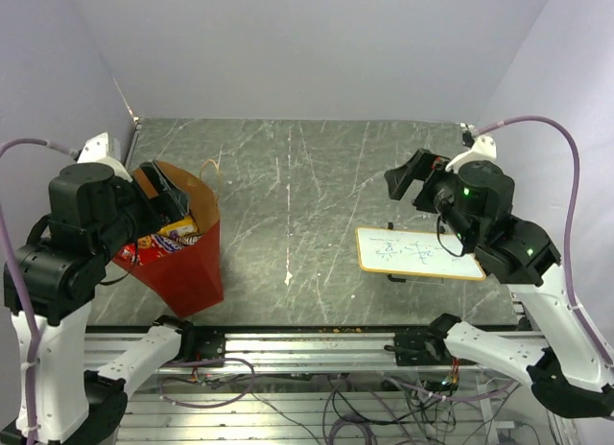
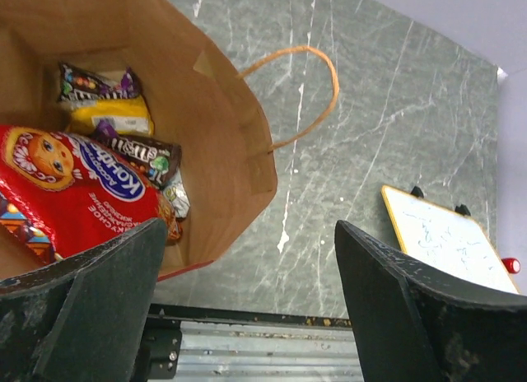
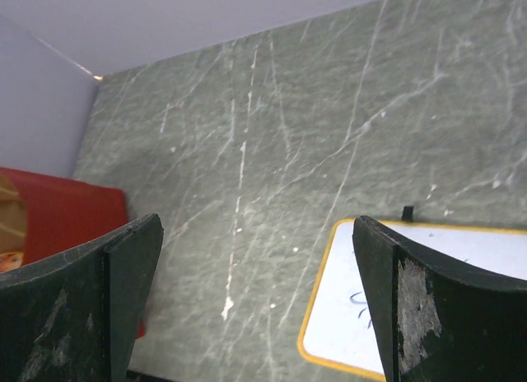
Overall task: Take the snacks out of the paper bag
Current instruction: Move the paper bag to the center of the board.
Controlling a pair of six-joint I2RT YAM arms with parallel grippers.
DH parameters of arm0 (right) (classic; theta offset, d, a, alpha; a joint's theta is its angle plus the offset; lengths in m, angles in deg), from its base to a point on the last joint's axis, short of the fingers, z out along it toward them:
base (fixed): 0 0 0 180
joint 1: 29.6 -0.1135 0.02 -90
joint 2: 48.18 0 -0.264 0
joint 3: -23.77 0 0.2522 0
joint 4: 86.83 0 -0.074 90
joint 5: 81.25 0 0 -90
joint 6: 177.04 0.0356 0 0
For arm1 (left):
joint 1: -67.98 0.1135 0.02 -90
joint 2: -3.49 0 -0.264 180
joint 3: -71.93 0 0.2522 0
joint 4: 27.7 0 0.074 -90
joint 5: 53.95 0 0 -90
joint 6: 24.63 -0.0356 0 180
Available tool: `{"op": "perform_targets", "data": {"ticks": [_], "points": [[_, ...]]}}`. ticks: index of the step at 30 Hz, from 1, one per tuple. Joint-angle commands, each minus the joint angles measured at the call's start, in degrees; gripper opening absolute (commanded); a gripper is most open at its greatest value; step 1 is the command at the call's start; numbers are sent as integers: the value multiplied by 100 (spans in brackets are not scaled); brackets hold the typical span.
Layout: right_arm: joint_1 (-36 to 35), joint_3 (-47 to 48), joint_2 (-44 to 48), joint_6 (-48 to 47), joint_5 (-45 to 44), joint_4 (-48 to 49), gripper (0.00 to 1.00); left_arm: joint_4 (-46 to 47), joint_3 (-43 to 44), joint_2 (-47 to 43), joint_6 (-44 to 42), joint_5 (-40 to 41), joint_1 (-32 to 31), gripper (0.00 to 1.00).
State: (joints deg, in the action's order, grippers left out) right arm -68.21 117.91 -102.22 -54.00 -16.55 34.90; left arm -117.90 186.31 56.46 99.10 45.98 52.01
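The red paper bag (image 1: 187, 268) stands open at the table's near left, its brown inside (image 2: 214, 127) facing my left wrist camera. Inside lie the snacks: a large red bag with a white label (image 2: 78, 188), a dark purple-brown packet (image 2: 140, 153), a yellow one (image 2: 111, 114), another dark one (image 2: 92, 84) and a pale crumpled one (image 2: 175, 201). My left gripper (image 1: 165, 191) is open and empty, hovering over the bag's mouth; in its own view (image 2: 247, 316) its jaws stand wide apart. My right gripper (image 1: 408, 178) is open and empty above mid-right table (image 3: 255, 308).
A wood-framed white board (image 1: 418, 253) with scribbles lies at the near right, below the right arm; it also shows in both wrist views (image 2: 445, 240) (image 3: 436, 300). The bag's loop handle (image 2: 309, 90) hangs toward the table middle. A metal rail (image 1: 307, 349) runs along the near edge.
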Motion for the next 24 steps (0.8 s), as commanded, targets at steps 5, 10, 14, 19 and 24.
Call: {"op": "perform_targets", "data": {"ticks": [5,10,14,19,24], "points": [[61,-632,967,916,484,156,100,939,-711,430,79,-1321,5,93],[68,-447,855,1116,482,-313,100,1660,-1071,862,118,-1675,5,93],[68,-232,602,1112,403,-555,100,2030,-1102,1317,9,-1764,6,85],[71,-293,631,994,368,-366,100,2250,-921,1942,-76,-1993,15,55],[69,-515,633,1057,280,-208,100,2410,-878,2215,-103,-2010,15,47]]}}
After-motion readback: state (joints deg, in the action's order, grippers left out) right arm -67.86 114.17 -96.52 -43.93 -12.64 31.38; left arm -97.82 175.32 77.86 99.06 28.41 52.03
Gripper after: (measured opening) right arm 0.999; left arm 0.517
